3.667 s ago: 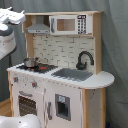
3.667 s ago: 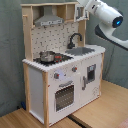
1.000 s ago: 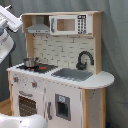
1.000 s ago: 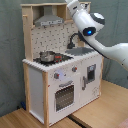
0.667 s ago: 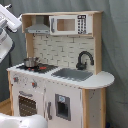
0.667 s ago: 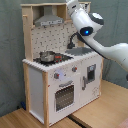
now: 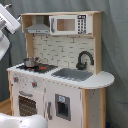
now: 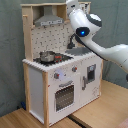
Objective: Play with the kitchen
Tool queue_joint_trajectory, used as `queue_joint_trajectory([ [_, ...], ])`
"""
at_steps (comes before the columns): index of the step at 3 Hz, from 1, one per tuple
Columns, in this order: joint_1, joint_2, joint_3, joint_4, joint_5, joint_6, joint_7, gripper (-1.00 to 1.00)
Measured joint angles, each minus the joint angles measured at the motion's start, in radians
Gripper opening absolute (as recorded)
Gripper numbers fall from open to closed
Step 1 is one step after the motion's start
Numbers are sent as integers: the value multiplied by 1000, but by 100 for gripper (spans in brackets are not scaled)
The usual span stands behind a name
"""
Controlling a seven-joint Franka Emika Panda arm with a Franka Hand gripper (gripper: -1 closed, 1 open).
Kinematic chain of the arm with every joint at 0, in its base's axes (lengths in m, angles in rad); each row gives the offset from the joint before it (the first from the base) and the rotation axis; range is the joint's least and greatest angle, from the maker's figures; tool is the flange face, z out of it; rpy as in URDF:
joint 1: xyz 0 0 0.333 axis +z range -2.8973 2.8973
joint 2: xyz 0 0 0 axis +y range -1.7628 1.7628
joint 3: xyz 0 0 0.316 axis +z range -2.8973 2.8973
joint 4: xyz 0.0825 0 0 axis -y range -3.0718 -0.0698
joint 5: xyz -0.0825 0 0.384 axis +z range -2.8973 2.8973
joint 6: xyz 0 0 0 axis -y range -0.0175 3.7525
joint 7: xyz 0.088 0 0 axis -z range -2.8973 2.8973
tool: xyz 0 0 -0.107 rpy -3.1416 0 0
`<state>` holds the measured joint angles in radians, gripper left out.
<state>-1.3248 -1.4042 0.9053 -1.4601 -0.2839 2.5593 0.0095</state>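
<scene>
I am guiding the white arm (image 8: 95,37) toward the tall white-and-light-wood toy kitchen (image 7: 57,75) standing on the wooden bench, judging its panels stiff and its oven door handle (image 8: 65,84) the graspable part, though I cannot tell the tool's state.

A staged robot test room, not a home: a grey curtain (image 7: 112,45) hangs behind a toy kitchen (image 7: 60,75), which stands on a plain wooden bench (image 8: 95,112) beside a white robot arm (image 8: 100,45).

white matt panels and pale wood kitchen (image 7: 60,95)
</scene>
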Motion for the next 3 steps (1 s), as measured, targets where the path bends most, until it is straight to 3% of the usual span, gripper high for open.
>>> queue_joint_trajectory([
  [3, -34, -2, 77, 32, -1, -254, 224, 100],
])
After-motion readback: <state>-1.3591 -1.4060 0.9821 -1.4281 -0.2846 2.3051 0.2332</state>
